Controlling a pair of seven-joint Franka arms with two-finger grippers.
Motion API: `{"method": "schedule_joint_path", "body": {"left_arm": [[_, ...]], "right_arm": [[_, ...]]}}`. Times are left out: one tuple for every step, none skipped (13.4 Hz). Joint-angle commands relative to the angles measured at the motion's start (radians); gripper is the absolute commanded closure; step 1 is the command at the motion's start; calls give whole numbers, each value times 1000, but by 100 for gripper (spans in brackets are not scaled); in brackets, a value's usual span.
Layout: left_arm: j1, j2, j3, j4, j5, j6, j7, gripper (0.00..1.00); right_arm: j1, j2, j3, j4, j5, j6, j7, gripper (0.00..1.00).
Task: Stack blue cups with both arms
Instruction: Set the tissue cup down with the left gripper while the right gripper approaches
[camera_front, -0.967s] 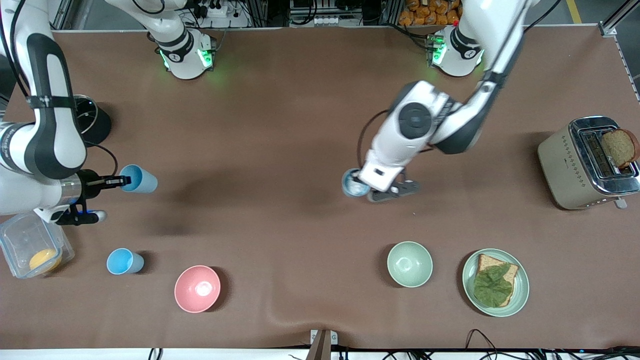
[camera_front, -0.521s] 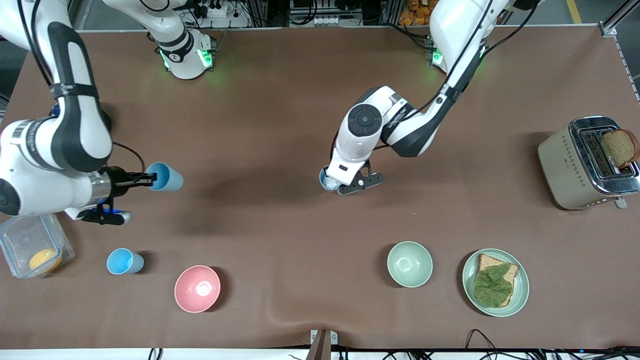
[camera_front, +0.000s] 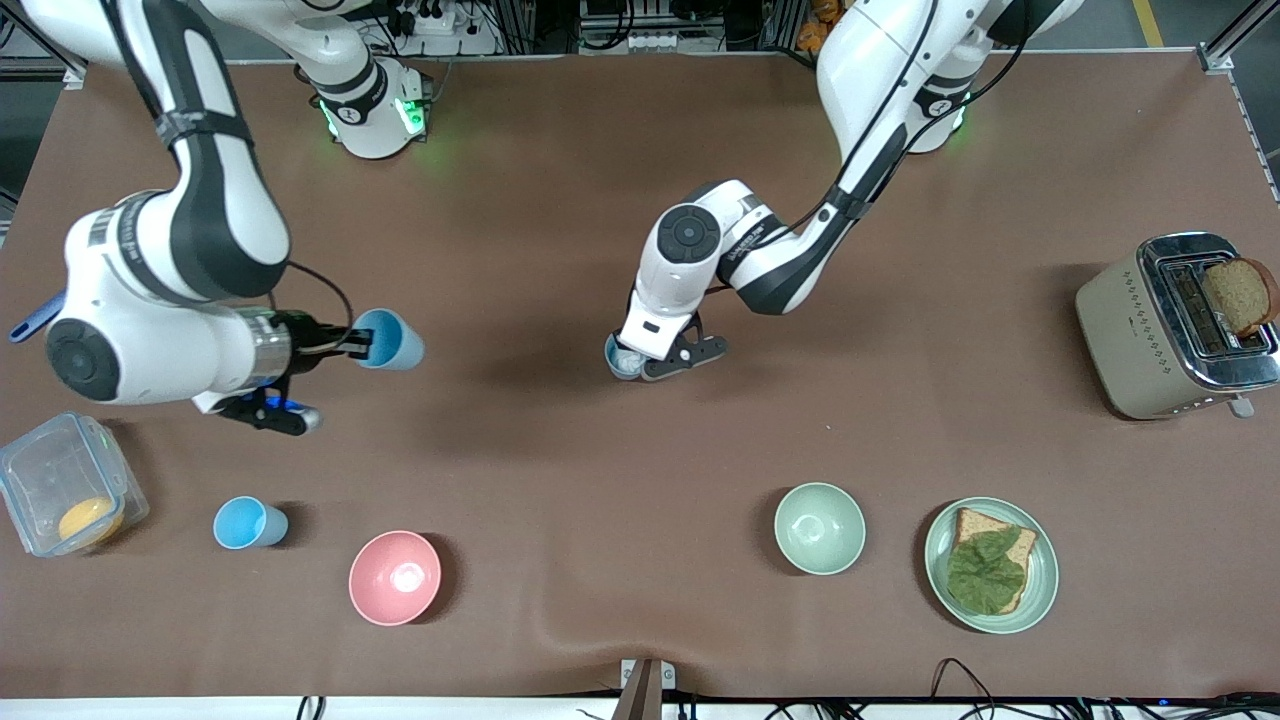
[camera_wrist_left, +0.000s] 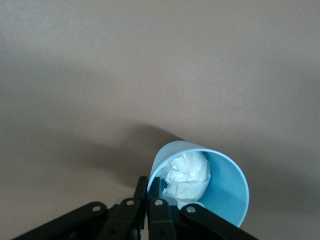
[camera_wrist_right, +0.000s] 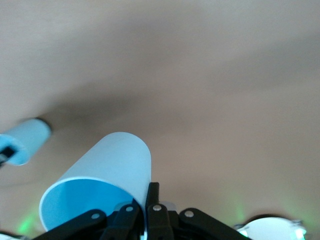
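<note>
Right gripper is clamped on the rim of a bright blue cup, one finger inside, one outside. That cup is carried tipped on its side, up in the air over bare worktop toward the right arm's end, with its shadow below it. In the right wrist view the same cup sits at the fingers, mouth toward the camera.

Left gripper pinches the rim of a paler cup, near the worktop's middle. Mostly hidden under the wrist in the front view. Left wrist view shows this cup with crumpled white paper inside; fingers closed on its wall. Can't tell whether its base touches the worktop.

The two held cups are well apart, the right gripper's much higher.

A third cup stands upright nearer the camera, between a clear box with something orange in it and a pink bowl.

Green bowl stands just beside a plate with bread and a leaf. Toaster at the left arm's end has bread in one slot.
</note>
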Motion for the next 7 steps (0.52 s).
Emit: {"method": "schedule_joint_path", "body": {"left_arm": [[-10, 7, 10, 27, 33, 6, -49, 8], [-10, 0, 10, 27, 36, 5, -76, 0], [-10, -18, 10, 27, 37, 3, -87, 0], [-2, -52, 10, 27, 42, -9, -89, 0], [9, -90, 10, 25, 42, -38, -89, 0], [19, -138, 10, 25, 42, -90, -87, 0], [38, -190, 10, 25, 42, -138, -84, 0]], "right_arm": [[42, -18, -10, -3, 49, 12, 92, 100], [57, -20, -10, -1, 49, 22, 114, 100], [70, -20, -10, -3, 49, 32, 142, 100], [88, -20, -10, -3, 49, 40, 163, 100], [106, -20, -10, -3, 49, 52, 194, 100], [137, -20, -10, -3, 49, 75, 241, 100], [163, -17, -10, -4, 51, 101, 296, 100]]}}
